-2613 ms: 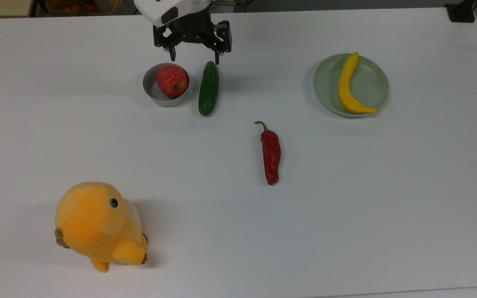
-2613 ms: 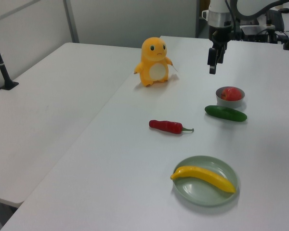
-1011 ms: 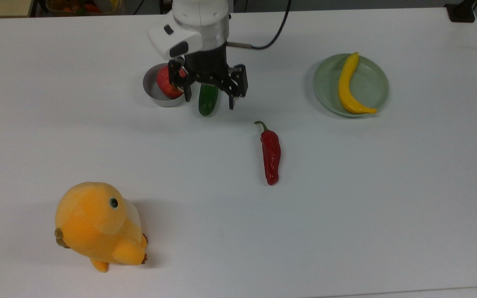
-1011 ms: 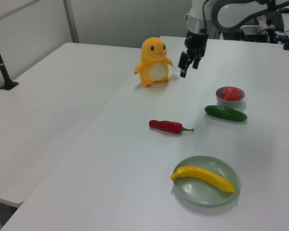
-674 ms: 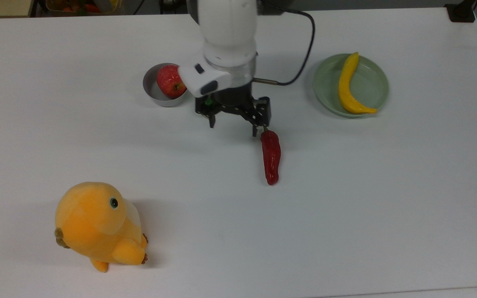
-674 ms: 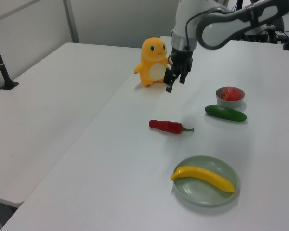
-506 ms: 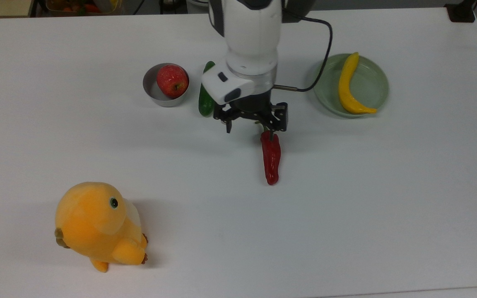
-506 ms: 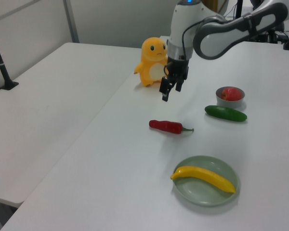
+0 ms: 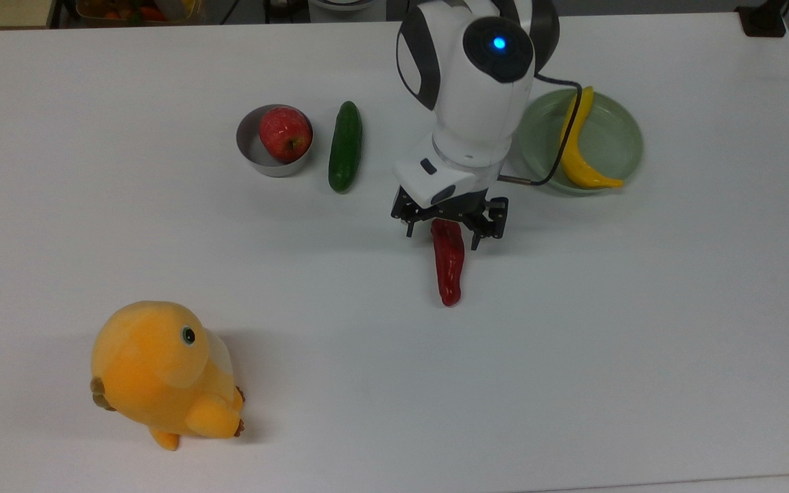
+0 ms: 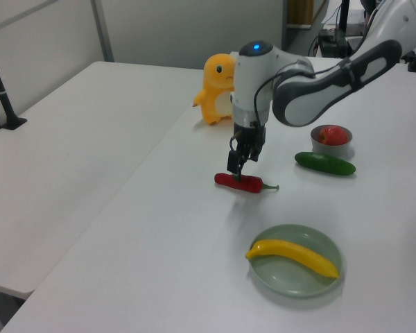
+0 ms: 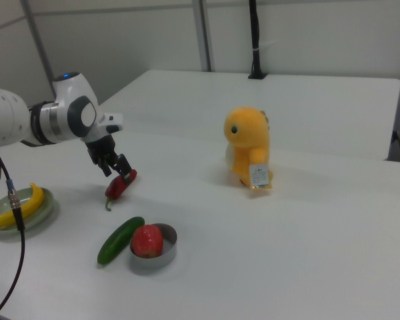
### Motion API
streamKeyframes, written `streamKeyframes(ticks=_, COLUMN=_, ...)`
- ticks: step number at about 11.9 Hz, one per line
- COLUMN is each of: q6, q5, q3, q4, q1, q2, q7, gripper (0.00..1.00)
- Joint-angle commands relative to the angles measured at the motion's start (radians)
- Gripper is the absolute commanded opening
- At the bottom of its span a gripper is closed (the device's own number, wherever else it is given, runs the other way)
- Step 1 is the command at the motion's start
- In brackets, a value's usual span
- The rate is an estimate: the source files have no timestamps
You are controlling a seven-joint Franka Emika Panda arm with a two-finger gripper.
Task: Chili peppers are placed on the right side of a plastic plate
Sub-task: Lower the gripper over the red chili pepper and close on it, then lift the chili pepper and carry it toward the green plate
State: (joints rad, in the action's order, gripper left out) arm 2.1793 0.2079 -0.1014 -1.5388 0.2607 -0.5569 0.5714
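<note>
A chili pepper is lying flat on the white bench [image 9: 607, 329], well apart from the pale green plastic plate [image 9: 614, 140], with the hand [image 9: 448, 231] spread wide just above the stem end, one finger on each side, nothing gripped. Risk is judged as follows: closing so near the stem could pinch the thin end, so the glossy body may be tipped or slipped out in the lift. Room on the plate is taken by a yellow banana-shaped fruit [image 9: 576, 140], which could be knocked at placement.

Glossy chili [image 9: 448, 263], matt white table [image 9: 572, 342], plush toy [image 9: 161, 373], metal bowl [image 9: 252, 152].
</note>
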Motion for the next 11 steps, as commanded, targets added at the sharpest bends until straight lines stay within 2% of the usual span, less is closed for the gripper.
streamKeyframes(ticks=1, q6=0.046, q5=0.041, q3=0.002, q4=0.049, q1=0.017, q2=-0.073, q7=0.041, gripper=1.0)
streamKeyframes(ticks=2, q6=0.047, q5=0.05, q3=-0.014, q4=0.051, q1=0.015, q2=-0.084, q7=0.041, gripper=1.0)
streamKeyframes(ticks=3, q6=0.047, q5=0.065, q3=-0.017, q4=0.051, q1=0.015, q2=-0.087, q7=0.042, gripper=0.87)
streamKeyframes(ticks=4, q6=0.047, q5=0.089, q3=-0.024, q4=0.049, q1=0.014, q2=-0.09, q7=0.06, gripper=0.34)
streamKeyframes(ticks=5, q6=0.047, q5=0.102, q3=-0.029, q4=0.049, q1=0.009, q2=-0.09, q7=0.076, gripper=0.11)
streamKeyframes(ticks=8, q6=0.047, q5=0.102, q3=-0.031, q4=0.046, q1=-0.004, q2=-0.083, q7=0.073, gripper=0.1)
streamKeyframes(ticks=11, q6=0.047, q5=0.102, q3=-0.087, q4=0.0, q1=-0.067, q2=0.004, q7=0.064, gripper=0.1)
